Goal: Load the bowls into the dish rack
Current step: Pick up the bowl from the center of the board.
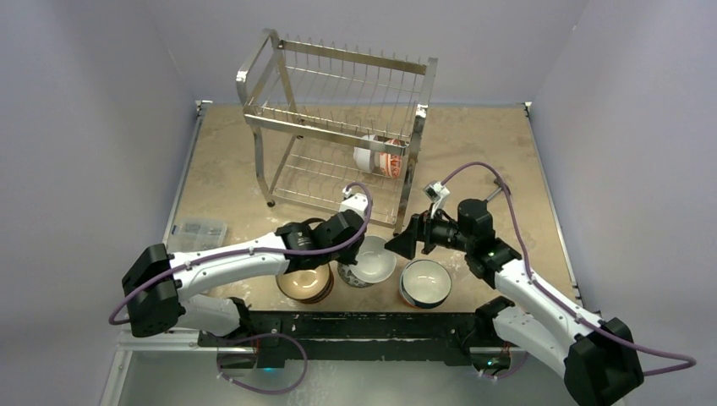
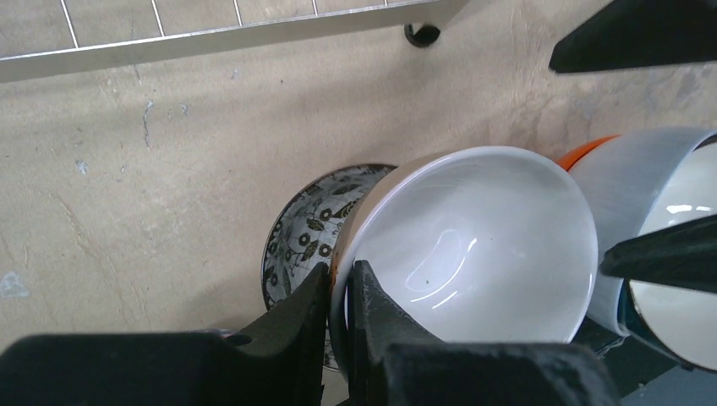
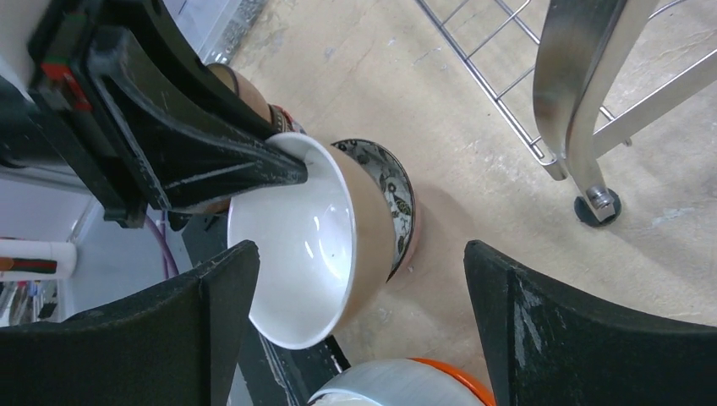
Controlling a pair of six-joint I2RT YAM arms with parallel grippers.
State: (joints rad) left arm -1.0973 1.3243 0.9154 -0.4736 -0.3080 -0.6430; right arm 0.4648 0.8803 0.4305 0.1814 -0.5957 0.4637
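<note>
The left arm (image 1: 228, 258) and the right arm (image 1: 541, 306) are both made of smooth white shell links joined by blocky black joints. A purple cable (image 1: 482, 164) is strung along each, trailing loose past the shoulder ends at about seven and four o'clock of the overhead view. The fingers of the left gripper (image 2: 340, 271) and the right gripper (image 3: 359, 254) are matte black wedges, flecked with pale scuffs.

Beige table (image 1: 473, 161) w/ dish rack (image 1: 338, 127), clear box (image 1: 197, 231), bowls (image 1: 424, 283) near front edge.
</note>
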